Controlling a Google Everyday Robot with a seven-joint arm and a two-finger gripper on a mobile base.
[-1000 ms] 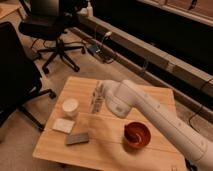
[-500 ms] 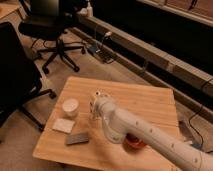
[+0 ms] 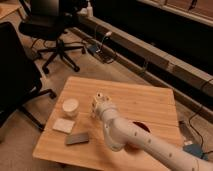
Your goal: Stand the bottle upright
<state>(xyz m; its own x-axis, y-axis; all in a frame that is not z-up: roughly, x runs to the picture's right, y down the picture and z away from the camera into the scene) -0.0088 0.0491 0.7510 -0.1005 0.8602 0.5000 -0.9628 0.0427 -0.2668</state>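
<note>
My gripper [image 3: 100, 101] is over the middle of the wooden table [image 3: 150, 102], at the end of the white arm that reaches in from the lower right. Just under its left side a slim pale shape [image 3: 94, 111] shows, which is part of the gripper itself; no bottle shows. The gripper and wrist may cover it. I cannot tell whether the gripper touches or holds it.
A short white cup [image 3: 70, 106] stands left of the gripper. In front of it lie a white flat pad [image 3: 63, 125] and a grey block [image 3: 78, 138]. The arm partly covers a red bowl [image 3: 141, 129]. Office chairs [image 3: 50, 25] and floor cables are behind the table.
The arm has swung down toward the near edge and now crosses over the red bowl. The gripper has come lower and turned, and no bottle shows on the table.
</note>
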